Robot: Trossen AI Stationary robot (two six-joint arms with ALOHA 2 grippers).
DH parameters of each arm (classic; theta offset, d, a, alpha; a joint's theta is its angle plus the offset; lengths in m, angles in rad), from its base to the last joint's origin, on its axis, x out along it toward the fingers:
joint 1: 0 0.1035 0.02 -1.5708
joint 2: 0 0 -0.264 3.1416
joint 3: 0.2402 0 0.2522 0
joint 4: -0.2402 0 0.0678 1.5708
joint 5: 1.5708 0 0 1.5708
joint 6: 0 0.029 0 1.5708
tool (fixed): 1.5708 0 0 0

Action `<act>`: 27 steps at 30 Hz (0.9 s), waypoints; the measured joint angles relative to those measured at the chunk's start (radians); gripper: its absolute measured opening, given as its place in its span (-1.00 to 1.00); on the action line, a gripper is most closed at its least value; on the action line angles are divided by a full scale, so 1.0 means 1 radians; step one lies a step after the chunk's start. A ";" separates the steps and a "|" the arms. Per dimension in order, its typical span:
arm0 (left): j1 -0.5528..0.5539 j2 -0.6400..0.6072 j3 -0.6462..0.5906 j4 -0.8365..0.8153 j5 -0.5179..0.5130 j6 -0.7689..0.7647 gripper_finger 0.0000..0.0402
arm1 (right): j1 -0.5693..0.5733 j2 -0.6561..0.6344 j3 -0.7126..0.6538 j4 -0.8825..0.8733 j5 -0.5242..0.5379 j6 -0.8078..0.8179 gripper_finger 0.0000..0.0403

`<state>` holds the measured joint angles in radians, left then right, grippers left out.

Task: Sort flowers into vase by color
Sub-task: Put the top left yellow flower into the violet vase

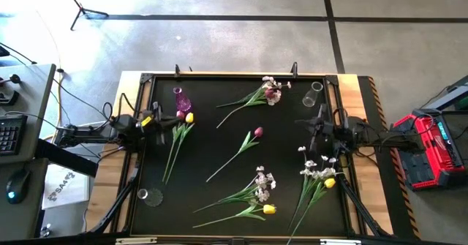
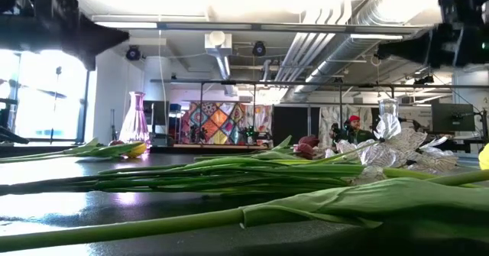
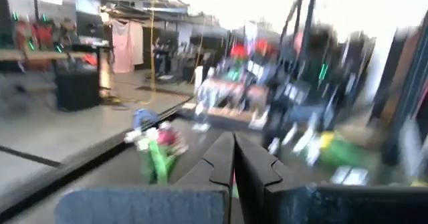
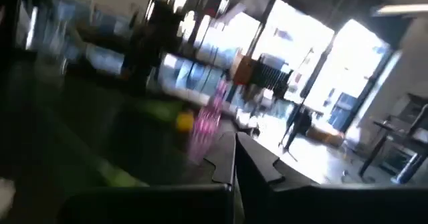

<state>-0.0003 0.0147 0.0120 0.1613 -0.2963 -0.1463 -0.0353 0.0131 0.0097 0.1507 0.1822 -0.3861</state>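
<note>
Flowers lie flat on the black table (image 1: pixel 219 164). A yellow tulip (image 1: pixel 189 118) with a dark red one lies by the pink vase (image 1: pixel 181 99). A white spray (image 1: pixel 269 91) lies at the far edge and a magenta tulip (image 1: pixel 257 133) in the middle. A white spray (image 1: pixel 262 181) and a yellow tulip (image 1: pixel 269 209) lie near the front, and another white spray with a yellow tulip (image 1: pixel 329 181) at the right. My left gripper (image 1: pixel 157 121) hangs shut over the table's left edge, and my right gripper (image 1: pixel 311 132) shut over the right edge. Neither holds anything.
A clear glass vase (image 1: pixel 313 93) stands at the far right corner and another clear glass (image 1: pixel 150 196) at the near left. A raised frame runs around the table. A red-and-black case (image 1: pixel 431 146) sits on the floor to the right, a desk with a keyboard to the left.
</note>
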 joint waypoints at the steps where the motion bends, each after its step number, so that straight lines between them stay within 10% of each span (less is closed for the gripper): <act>1: 0.000 0.000 0.000 0.030 -0.015 -0.072 -1.00 | 0.000 0.000 0.000 0.069 0.002 0.061 -1.00; 7: 0.000 0.000 0.001 0.102 -0.145 -0.262 -1.00 | 0.000 -0.002 0.000 0.609 0.308 0.640 -1.00; 13: 0.000 0.000 0.001 0.096 -0.182 -0.392 -1.00 | 0.000 -0.002 0.000 0.783 0.738 0.709 -1.00; 21: 0.000 0.000 0.001 0.090 -0.173 -0.403 -1.00 | 0.005 0.000 0.000 0.568 0.666 0.780 -1.00; 27: 0.000 0.000 0.001 0.116 -0.070 -0.505 -1.00 | 0.002 0.001 0.000 0.103 0.624 1.427 -1.00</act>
<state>-0.0002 0.0149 0.0128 0.2775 -0.3663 -0.6516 -0.0330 0.0143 0.0097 0.2540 0.8062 1.0414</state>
